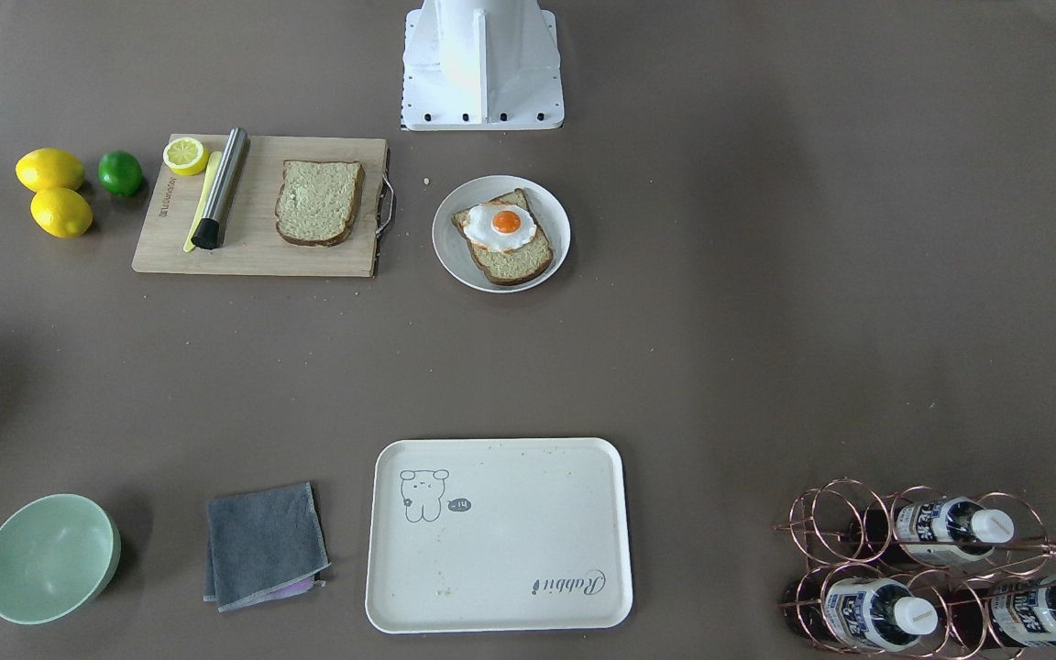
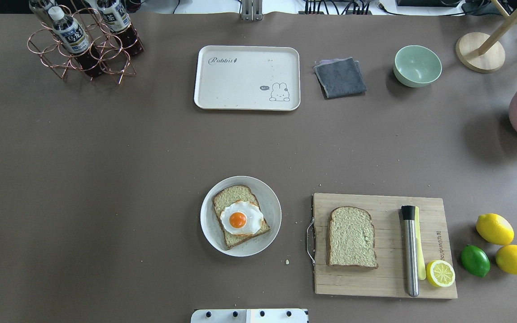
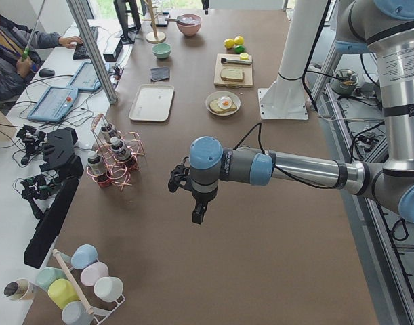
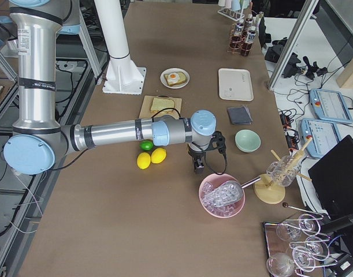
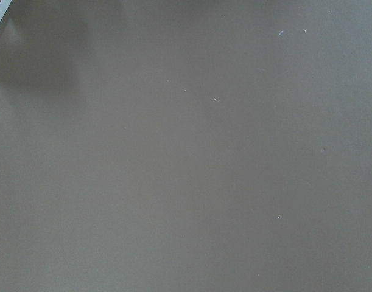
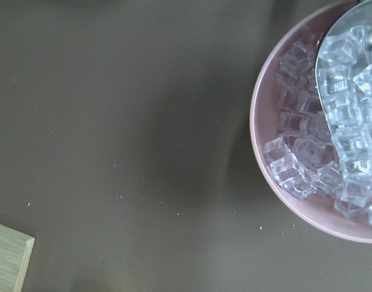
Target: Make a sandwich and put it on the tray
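One bread slice (image 2: 234, 197) with a fried egg (image 2: 239, 219) on top lies on a round white plate (image 2: 271, 204) near the robot's base. A second, bare slice (image 2: 351, 237) lies apart on the wooden cutting board (image 2: 388, 278). The cream tray (image 2: 240, 85) with "Rabbit" sits bare at the far side; it also shows in the front-facing view (image 1: 510, 550). My left gripper (image 3: 198, 215) hovers over bare table far to the left. My right gripper (image 4: 198, 167) hovers far right near the ice bowl. Both show only in the side views, so I cannot tell if they are open or shut.
The board also carries a steel muddler (image 2: 410, 251), a yellow knife and a half lemon (image 2: 440, 273). Two lemons (image 2: 494, 229) and a lime (image 2: 475, 260) lie beside it. A grey cloth (image 2: 340, 77), green bowl (image 2: 417, 65), bottle rack (image 2: 83, 40) and pink ice bowl (image 4: 222, 196) stand around.
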`<act>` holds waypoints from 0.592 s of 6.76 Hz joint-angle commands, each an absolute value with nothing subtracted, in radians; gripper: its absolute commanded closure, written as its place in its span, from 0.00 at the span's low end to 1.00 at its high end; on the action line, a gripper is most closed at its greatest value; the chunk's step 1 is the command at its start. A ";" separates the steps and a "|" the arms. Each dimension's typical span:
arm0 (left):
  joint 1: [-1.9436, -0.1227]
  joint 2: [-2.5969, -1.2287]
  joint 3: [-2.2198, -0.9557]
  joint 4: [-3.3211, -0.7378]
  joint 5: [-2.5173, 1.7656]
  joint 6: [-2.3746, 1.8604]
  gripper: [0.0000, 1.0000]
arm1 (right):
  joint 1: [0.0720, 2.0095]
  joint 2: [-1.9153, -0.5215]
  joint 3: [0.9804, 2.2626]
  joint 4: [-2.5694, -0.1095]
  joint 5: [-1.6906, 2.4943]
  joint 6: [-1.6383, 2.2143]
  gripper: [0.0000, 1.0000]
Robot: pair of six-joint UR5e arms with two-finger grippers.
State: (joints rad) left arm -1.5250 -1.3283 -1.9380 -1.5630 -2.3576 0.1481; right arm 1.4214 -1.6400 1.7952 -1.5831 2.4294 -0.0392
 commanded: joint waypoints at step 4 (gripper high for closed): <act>-1.523 -1.305 -1.933 -1.565 -2.356 0.146 0.02 | 1.416 -1.634 1.796 -1.585 2.338 -0.032 0.00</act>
State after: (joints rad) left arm -1.5244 -1.3081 -1.9351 -1.5642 -2.3563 0.1463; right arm 1.4173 -1.6337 1.7949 -1.5841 2.3654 -0.0330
